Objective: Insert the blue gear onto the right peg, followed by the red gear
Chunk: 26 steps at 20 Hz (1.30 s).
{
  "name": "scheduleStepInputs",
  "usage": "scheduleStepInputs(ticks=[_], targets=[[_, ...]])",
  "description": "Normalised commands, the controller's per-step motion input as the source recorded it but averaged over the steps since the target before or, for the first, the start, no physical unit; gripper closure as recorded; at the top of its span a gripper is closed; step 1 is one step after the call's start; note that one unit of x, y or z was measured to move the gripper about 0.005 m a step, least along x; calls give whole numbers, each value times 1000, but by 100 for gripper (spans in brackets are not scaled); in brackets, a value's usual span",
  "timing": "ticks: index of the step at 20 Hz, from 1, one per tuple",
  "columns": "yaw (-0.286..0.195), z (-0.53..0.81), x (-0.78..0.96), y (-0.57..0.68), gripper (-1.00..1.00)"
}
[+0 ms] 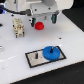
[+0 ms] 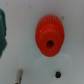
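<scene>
The blue gear [image 1: 49, 52] lies flat on the grey, black-bordered plate [image 1: 34, 59], toward the exterior view's right end. It covers the spot of the right peg, and the peg shows through its centre hole. The red gear [image 1: 38, 24] [image 2: 50, 36] lies flat on the white table behind the plate, its centre hole facing up. My gripper [image 1: 42, 19] hangs just above and slightly to the exterior view's right of the red gear. Its dark fingers stand wide apart, open, holding nothing. One finger shows in the wrist view.
A short dark pin [image 1: 40, 54] stands on the plate beside the blue gear. A beige and white block [image 1: 19, 28] stands at the exterior view's left. A small grey pin [image 2: 19, 75] lies near the red gear.
</scene>
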Motion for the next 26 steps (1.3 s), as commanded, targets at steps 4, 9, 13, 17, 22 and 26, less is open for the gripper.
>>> scheduleStepInputs(ticks=[4,9,13,17,22,26], targets=[[0,-331,-436,20,-100],[0,-367,-398,2,-100],[0,-340,-337,1,-100],[0,-276,-206,15,-100],[0,-16,-3,26,100],[0,-190,-56,-9,-100]])
